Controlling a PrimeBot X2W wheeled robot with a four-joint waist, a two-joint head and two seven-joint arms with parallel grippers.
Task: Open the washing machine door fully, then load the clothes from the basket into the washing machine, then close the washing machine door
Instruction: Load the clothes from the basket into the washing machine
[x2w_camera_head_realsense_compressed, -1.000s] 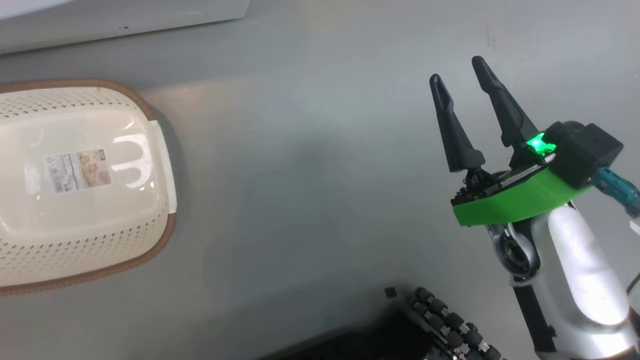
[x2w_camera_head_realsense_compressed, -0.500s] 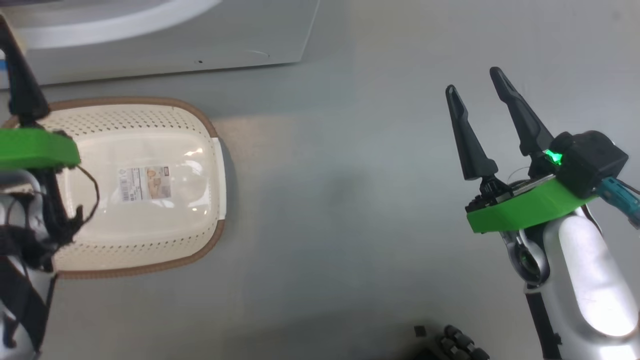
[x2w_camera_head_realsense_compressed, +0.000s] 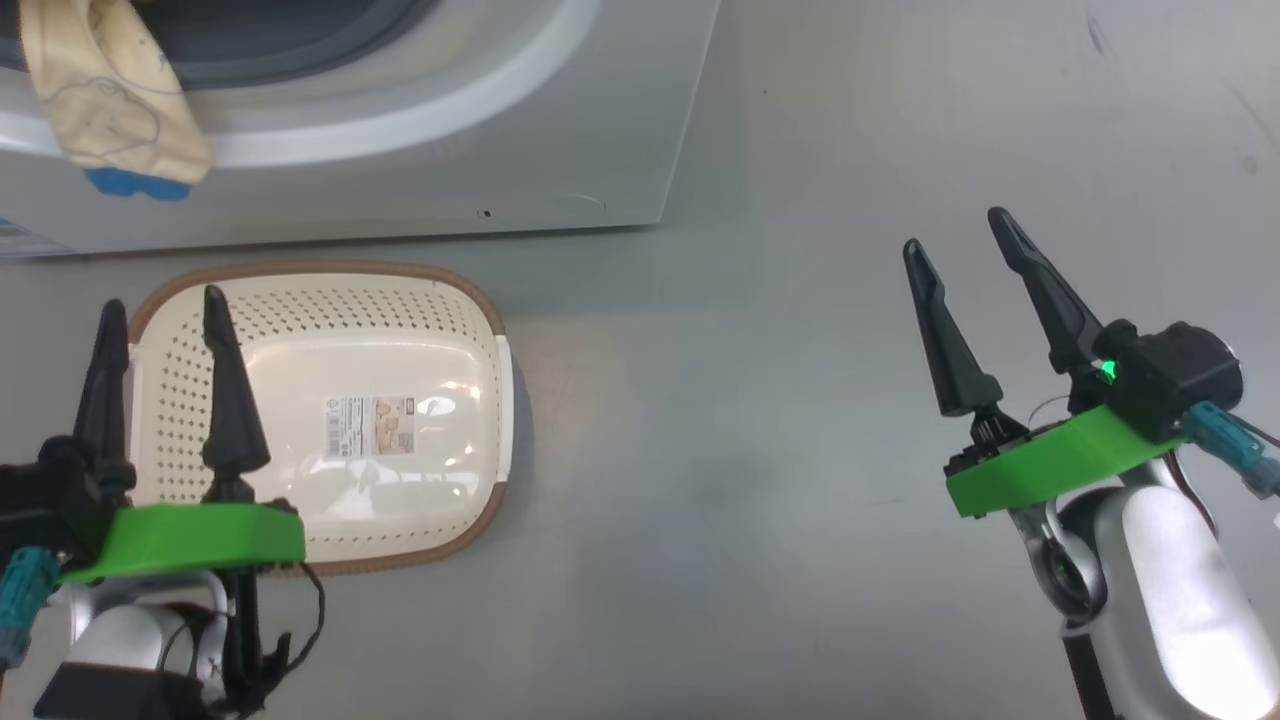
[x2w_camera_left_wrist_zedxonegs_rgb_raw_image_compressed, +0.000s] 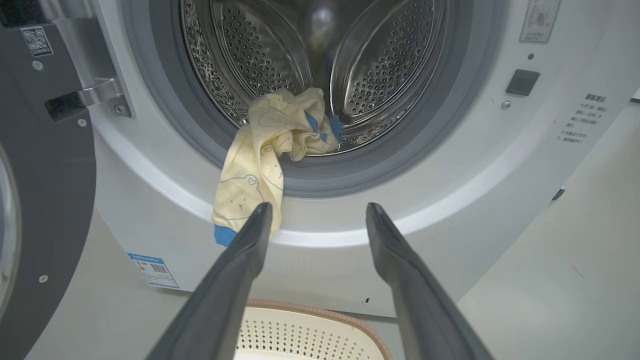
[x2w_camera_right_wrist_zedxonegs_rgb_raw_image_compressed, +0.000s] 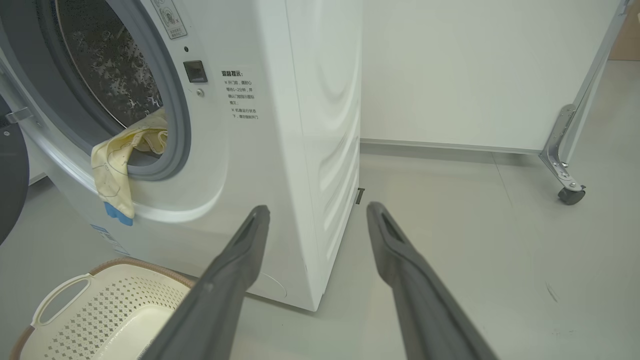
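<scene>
Clothes (x2w_camera_left_wrist_zedxonegs_rgb_raw_image_compressed: 265, 150) half in, draped over the washing machine (x2w_camera_left_wrist_zedxonegs_rgb_raw_image_compressed: 450, 210) lip; basket (x2w_camera_head_realsense_compressed: 330, 310) bare on floor below. Left gripper (x2w_camera_head_realsense_compressed: 162, 303), right gripper (x2w_camera_head_realsense_compressed: 955, 232) spread, empty. Remaining: tuck-in, closing the door (x2w_camera_left_wrist_zedxonegs_rgb_raw_image_compressed: 50, 200).

A cream-yellow garment (x2w_camera_head_realsense_compressed: 105, 100) with a blue patch hangs from the washing machine (x2w_camera_head_realsense_compressed: 450, 180) opening, near the cream basket (x2w_camera_head_realsense_compressed: 400, 300) on the grey floor (x2w_camera_head_realsense_compressed: 750, 400). The left tool (x2w_camera_head_realsense_compressed: 162, 300), fingers spread, overlaps the basket's left end; the right tool (x2w_camera_head_realsense_compressed: 955, 230) stands well apart, also spread.

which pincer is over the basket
The left pincer: in the head view it overlaps the basket, while the right pincer hangs over the floor, well aside.
</scene>
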